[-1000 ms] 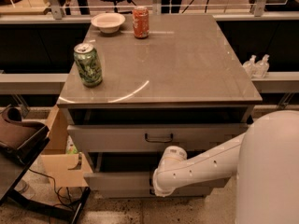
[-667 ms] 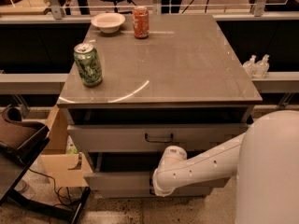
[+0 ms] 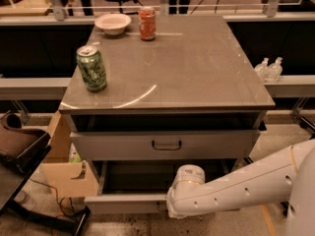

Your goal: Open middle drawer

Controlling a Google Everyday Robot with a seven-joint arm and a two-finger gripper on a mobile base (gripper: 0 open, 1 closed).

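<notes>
**Middle drawer open, gripper at its front**

Grey cabinet [image 3: 256, 132] seen from the front and above; its flat top [image 3: 197, 68] carries three things. Green can [image 3: 91, 68] upright near the left edge; bowl [image 3: 112, 23] at the far left; red can [image 3: 147, 23] upright just right of the bowl, apart from it.

Top drawer [image 3: 113, 146] sits under the cabinet top with a dark gap above its front; loop handle [image 3: 166, 145] at centre.

Middle drawer [image 3: 123, 204] is below it, standing well out toward the near side; its dark inside shows between the top drawer's front and its own; its front is low in view, left of centre.

White arm [image 3: 246, 183] reaches in from the right, low, across the drawer's near right corner; rounded wrist [image 3: 187, 193] is against the drawer front. Gripper [image 3: 162, 207] is at the centre of that front, mostly hidden by the wrist; it is shut, but whether it is holding anything cannot be told.

Around the cabinet: cardboard box [image 3: 64, 173] on the floor just left of it; a brown and black seat [image 3: 17, 144] at the near left; two small bottles [image 3: 269, 69] on a ledge to the right.
</notes>
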